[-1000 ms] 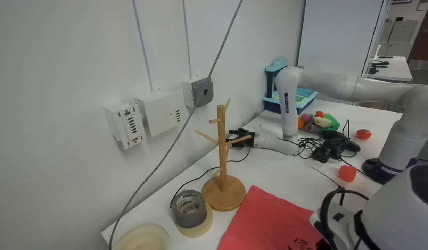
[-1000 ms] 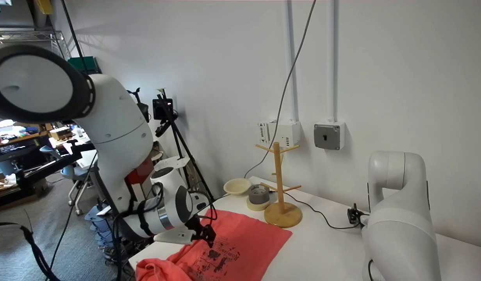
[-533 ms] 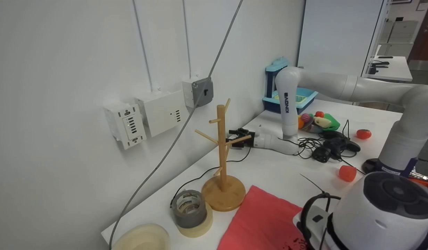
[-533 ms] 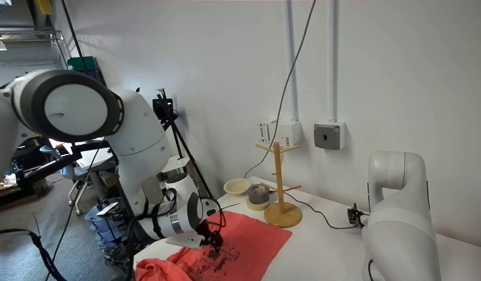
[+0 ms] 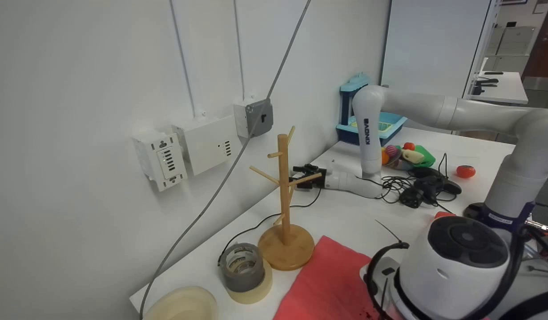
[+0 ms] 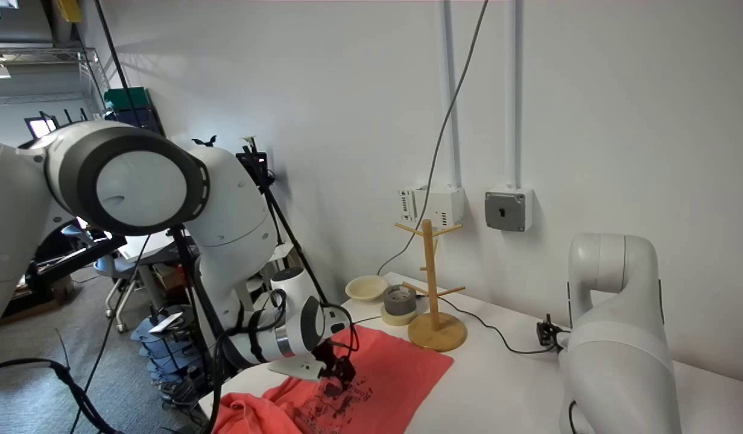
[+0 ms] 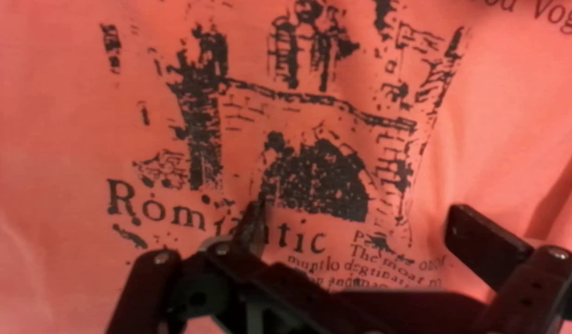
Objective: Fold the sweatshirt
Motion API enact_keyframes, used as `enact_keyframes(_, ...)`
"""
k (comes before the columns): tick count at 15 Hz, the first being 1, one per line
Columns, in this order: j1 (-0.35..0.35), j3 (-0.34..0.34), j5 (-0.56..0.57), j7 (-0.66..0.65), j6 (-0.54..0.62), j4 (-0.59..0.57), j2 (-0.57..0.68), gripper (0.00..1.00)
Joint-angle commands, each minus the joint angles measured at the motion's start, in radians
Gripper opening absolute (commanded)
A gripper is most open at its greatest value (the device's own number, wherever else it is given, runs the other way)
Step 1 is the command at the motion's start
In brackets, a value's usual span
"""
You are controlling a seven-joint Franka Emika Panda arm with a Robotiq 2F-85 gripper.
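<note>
Currently I have the gripper (image 7: 357, 211) fingers apart over the sweatshirt (image 6: 397, 374), contact unclear; it lies near the left edge of the desk (image 6: 498, 386) in an exterior view, partly bunched. No finished fold visible; I judge all folding remains.

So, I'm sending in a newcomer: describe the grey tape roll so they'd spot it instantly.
On the white table, find the wooden peg stand. Beside it, towards the pale bowl, sits the grey tape roll. Stacked on a cream roll, it is the darker, upper one.
</note>
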State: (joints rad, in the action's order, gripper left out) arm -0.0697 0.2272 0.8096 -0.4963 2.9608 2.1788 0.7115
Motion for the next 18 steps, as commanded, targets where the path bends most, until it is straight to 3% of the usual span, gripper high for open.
enact_keyframes(1, 0.053, 0.055, -0.052, 0.066, -0.055, -0.105, 0.078, 1.00)
enact_keyframes(2, -0.023, -0.007, -0.195, 0.169, -0.036, -0.111, 0.066, 1.00)
enact_keyframes(8, -0.080, -0.050, -0.489, 0.419, -0.118, -0.265, 0.091, 1.00)
enact_keyframes(12, -0.117, -0.079, -0.547, 0.479, -0.144, -0.295, 0.091, 1.00)
enact_keyframes(18, -0.176, -0.099, -0.537, 0.491, -0.120, -0.242, 0.031, 1.00)
